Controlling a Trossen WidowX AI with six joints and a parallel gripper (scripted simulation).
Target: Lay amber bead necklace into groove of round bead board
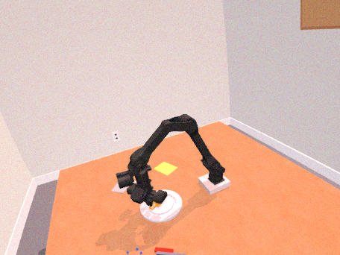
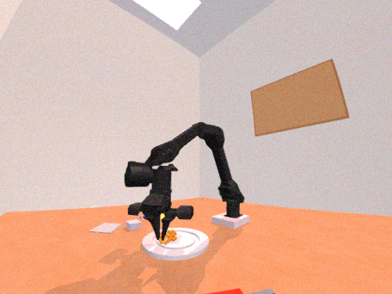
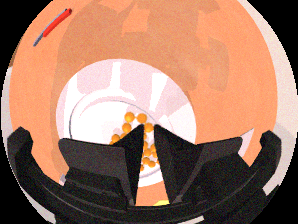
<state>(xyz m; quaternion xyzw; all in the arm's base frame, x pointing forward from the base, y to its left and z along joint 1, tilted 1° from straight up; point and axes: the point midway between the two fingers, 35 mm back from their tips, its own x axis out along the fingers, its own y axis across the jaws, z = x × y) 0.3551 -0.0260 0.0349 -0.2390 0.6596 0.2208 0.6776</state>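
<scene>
The round bead board [image 1: 172, 214] [image 2: 193, 250] [image 3: 100, 75] is white, with a ring groove. The amber bead necklace [image 1: 156, 205] [image 2: 172, 235] [image 3: 130, 117] lies bunched on the board's left part in the top and exterior views, not spread around the groove. My gripper [image 2: 161, 241] [image 3: 149, 127] points down into the bunch, its fingers nearly together. In the wrist view a bead shows between the fingertips, so it is shut on the necklace. The fingers hide part of the bunch, and several beads show behind them.
A yellow sheet [image 1: 165, 168] lies behind the board. A pale sheet [image 2: 106, 228] and a small white block [image 2: 133, 224] lie left of it. A red bar [image 1: 164, 250] [image 3: 56, 23], a grey bar [image 1: 171, 253] and small blue beads [image 1: 137, 249] are at the top view's bottom edge.
</scene>
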